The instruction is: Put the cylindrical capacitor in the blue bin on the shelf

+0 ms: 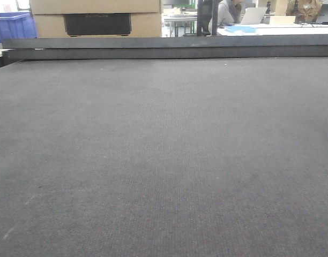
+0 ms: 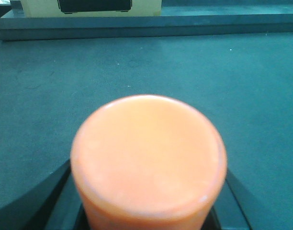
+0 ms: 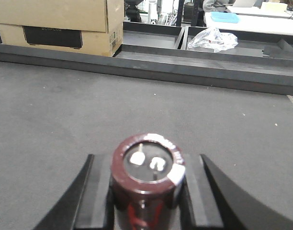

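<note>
The cylindrical capacitor (image 3: 148, 168) is dark maroon, with a white stripe and two silver terminals on its end face. It sits in the right wrist view between the black fingers (image 3: 95, 194) of my right gripper (image 3: 147, 191), which is shut on it above the dark felt table (image 3: 65, 110). In the left wrist view my left gripper (image 2: 149, 213) is shut on a wide orange cylinder (image 2: 149, 153) that hides most of its dark fingers (image 2: 58, 201). Neither gripper shows in the front view. The shelf is out of view, and the blue bin is at far left in the front view.
A raised dark rail (image 1: 169, 48) runs along the table's far edge. Behind it stand cardboard boxes (image 1: 97, 19), a blue crate (image 1: 11, 27) at far left, and a crumpled plastic bag (image 3: 212, 39) in a dark tray. Desks with people lie further back.
</note>
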Motion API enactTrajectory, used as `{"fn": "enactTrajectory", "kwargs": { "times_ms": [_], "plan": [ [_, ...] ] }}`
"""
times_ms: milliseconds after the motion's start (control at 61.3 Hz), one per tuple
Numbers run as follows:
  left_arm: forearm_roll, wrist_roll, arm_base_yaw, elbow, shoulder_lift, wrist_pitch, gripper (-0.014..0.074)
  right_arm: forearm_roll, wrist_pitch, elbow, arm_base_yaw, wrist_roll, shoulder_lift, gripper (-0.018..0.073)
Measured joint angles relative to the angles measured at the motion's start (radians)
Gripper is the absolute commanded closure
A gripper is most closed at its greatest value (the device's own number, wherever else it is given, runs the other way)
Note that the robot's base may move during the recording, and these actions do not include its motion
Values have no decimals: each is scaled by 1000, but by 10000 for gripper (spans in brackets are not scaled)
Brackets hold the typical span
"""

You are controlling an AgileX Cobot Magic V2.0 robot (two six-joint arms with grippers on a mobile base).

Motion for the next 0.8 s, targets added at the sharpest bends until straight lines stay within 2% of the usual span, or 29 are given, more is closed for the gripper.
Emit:
{"fn": "enactTrajectory", "kwargs": {
  "times_ms": [800],
  "plan": [
    [2,0,0,0,0,-8,707,0,0,0,0,0,0,721]
  ]
}}
